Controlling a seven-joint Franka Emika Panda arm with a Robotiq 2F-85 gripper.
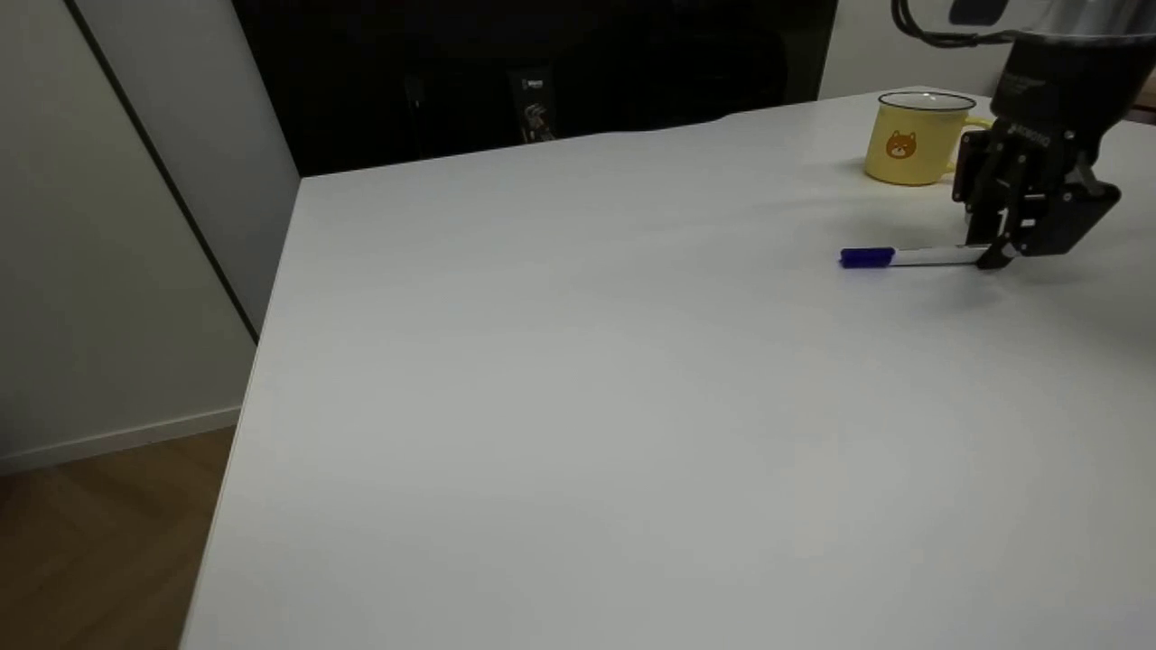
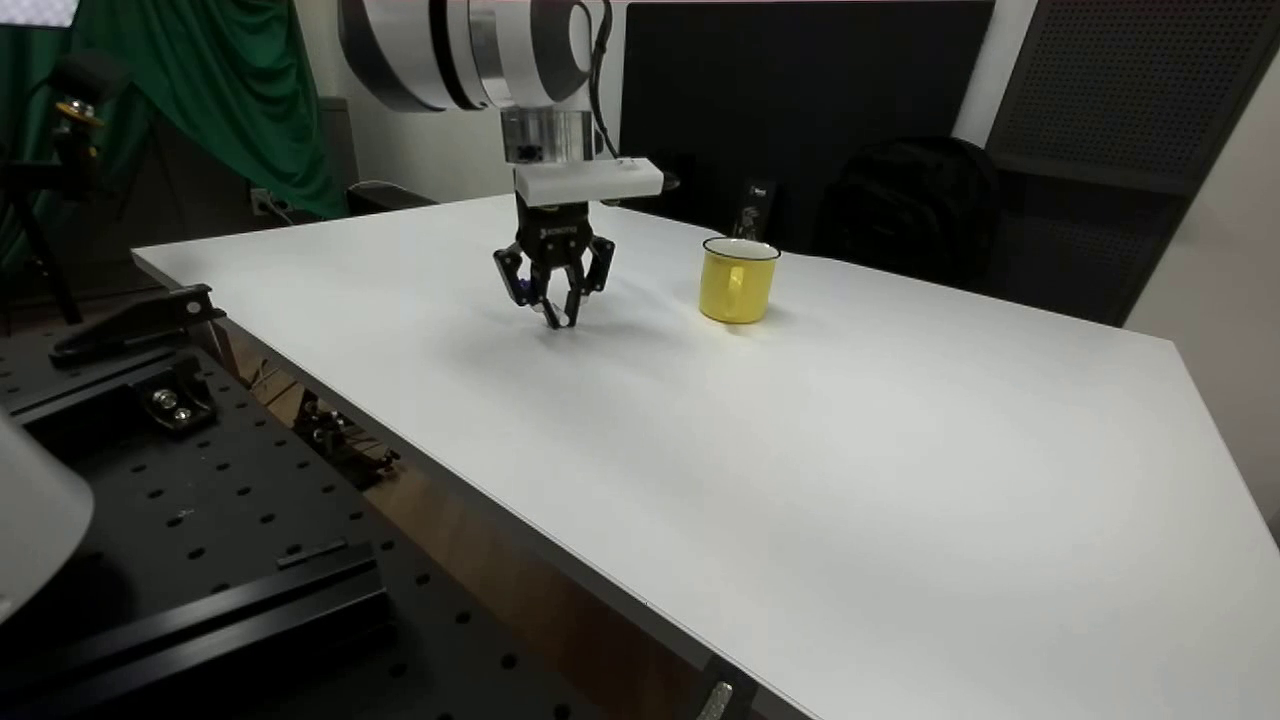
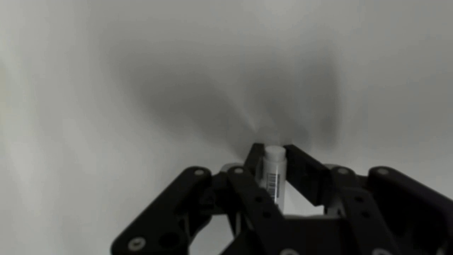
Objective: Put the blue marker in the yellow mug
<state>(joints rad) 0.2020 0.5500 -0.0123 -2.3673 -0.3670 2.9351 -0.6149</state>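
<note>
The blue marker (image 1: 917,256) lies level at the table surface in an exterior view, with its blue cap pointing away from the gripper. My gripper (image 1: 992,257) points down, with its fingertips on both sides of the white barrel near the uncapped end. In the wrist view the gripper (image 3: 274,147) is shut on the marker (image 3: 274,173), and the white end shows between the fingertips. The gripper (image 2: 562,322) mostly hides the marker in an exterior view. The yellow mug (image 1: 912,144) stands upright beside the gripper, apart from it; it also shows in an exterior view (image 2: 735,290), handle toward the camera.
The white table (image 1: 578,406) carries the mug and marker. A black perforated mounting plate (image 2: 250,520) lies along the table's near edge. A black panel (image 2: 800,110) and a dark backpack (image 2: 910,210) are behind the table.
</note>
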